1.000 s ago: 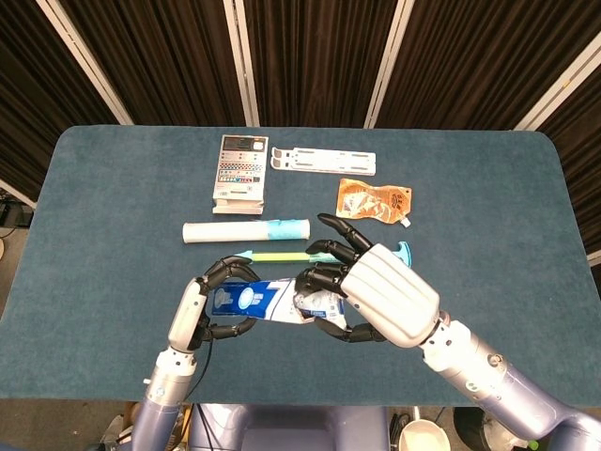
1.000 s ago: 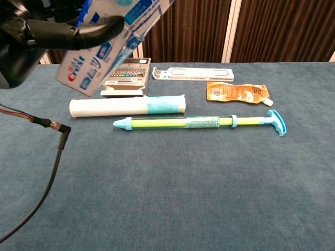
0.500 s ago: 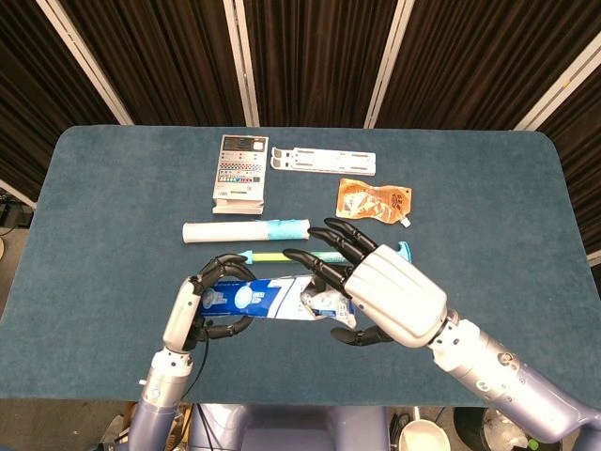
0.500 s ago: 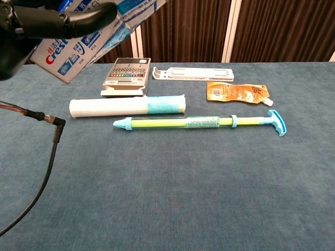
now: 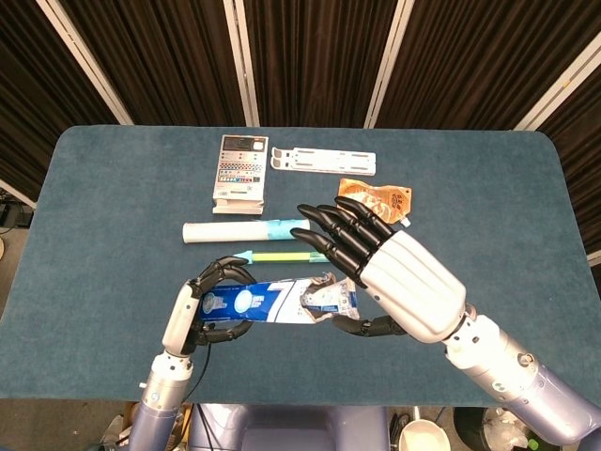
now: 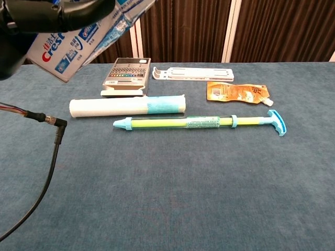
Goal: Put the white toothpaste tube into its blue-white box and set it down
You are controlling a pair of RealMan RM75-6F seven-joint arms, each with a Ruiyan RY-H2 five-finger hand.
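With the left robot hand (image 5: 208,310) gripping the blue-white box (image 5: 255,301) aloft and the right robot hand (image 5: 390,277) spread wide, the toothpaste tube (image 5: 329,299) might slide back out.

On the blue bench (image 6: 220,198), a calculator (image 6: 125,76) sits upper left, a white plastic bracket (image 6: 192,73) beside it, an orange pouch (image 6: 236,92) right, a white-and-teal tube (image 6: 127,106) above a yellow-and-blue plunger stick (image 6: 201,123).

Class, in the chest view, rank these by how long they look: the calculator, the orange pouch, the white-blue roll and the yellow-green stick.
1. Yellow-green stick
2. White-blue roll
3. Orange pouch
4. Calculator, which lies farther back.
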